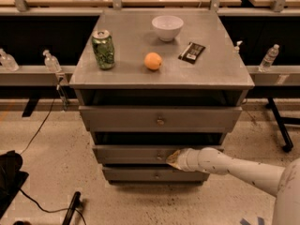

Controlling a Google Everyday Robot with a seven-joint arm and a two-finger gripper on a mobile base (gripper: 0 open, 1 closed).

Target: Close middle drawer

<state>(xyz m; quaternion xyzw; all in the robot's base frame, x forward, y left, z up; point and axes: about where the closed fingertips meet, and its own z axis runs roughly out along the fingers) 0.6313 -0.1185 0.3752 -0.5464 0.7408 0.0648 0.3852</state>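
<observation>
The middle drawer (131,154) is a low grey front panel with a small round knob (159,157). It sits in the grey cabinet (159,78), between a taller top drawer front (122,119) and a narrower bottom front (140,174). It still stands partly out of the cabinet, with a dark gap above it. My gripper (173,159) reaches in from the lower right on a white arm. Its tan tip is shut and empty, and it presses on the drawer front just right of the knob.
On the cabinet top stand a green can (103,49), an orange (153,60), a white bowl (167,27) and a dark snack bar (192,52). Water bottles (268,57) stand on ledges at both sides. A black bag (9,177) and a cable lie on the floor at left.
</observation>
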